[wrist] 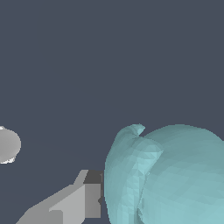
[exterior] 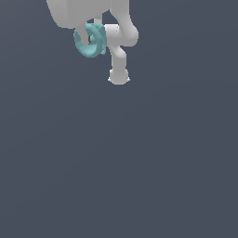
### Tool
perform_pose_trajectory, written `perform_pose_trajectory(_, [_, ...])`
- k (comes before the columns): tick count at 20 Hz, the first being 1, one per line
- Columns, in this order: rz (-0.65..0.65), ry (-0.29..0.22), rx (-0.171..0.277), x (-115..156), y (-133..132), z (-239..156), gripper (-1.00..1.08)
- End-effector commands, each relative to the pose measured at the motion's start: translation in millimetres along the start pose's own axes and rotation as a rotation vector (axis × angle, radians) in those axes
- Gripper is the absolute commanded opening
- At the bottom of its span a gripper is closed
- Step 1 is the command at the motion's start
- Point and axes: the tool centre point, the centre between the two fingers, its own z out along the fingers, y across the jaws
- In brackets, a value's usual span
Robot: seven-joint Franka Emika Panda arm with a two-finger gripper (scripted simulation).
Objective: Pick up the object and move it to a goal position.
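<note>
Against the plain dark grey background I see the teal object (exterior: 92,41) between my jaws, apparently grasped; it looks rigid, light, best held across its curved rim.

Place: you are looking at a bare simulator render, not a real room.
Backdrop: a flat slate-grey field is filling both views, showing no walls, furniture or horizon.
Surfaces: the white-grey arm (exterior: 122,42) and the teal lump (exterior: 91,41) are showing flat, faceted shading.
Lighting: everything is rendering evenly, with no cast shadows.
</note>
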Motion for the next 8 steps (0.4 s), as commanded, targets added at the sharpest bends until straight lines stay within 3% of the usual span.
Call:
perform_pose_trajectory(1, [0.0, 0.0, 0.001, -0.7, 0.7, -7.5, -1.0])
perform_pose_trajectory(8, [0.0, 0.0, 0.001, -1.0, 2.1, -13.7, -1.0])
